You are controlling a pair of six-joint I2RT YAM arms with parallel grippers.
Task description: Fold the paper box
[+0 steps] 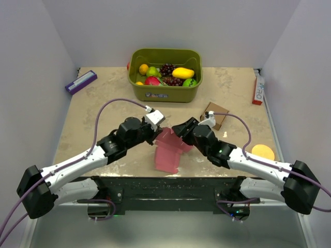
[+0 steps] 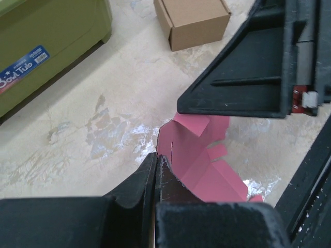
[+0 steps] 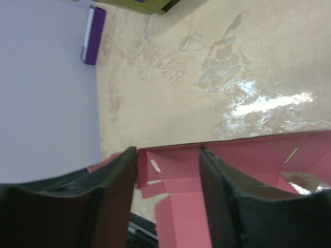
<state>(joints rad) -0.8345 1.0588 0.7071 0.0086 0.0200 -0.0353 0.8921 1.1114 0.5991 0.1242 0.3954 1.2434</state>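
Pink-red thin card paper box sits part-folded; left gripper is clenched on its edge; right gripper stands parted. Its fingers straddle a flap.

Paper box front-ctr; tub behind, cardboard box rear-R.

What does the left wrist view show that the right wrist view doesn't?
Only the left wrist view: the left hand pinched shut on an edge of the paper box, and the brown cardboard box beyond it. Only the right wrist view: the right hand, its fingers apart astride a pink panel, and the purple item by the wall. Both show the paper box and the tan table.
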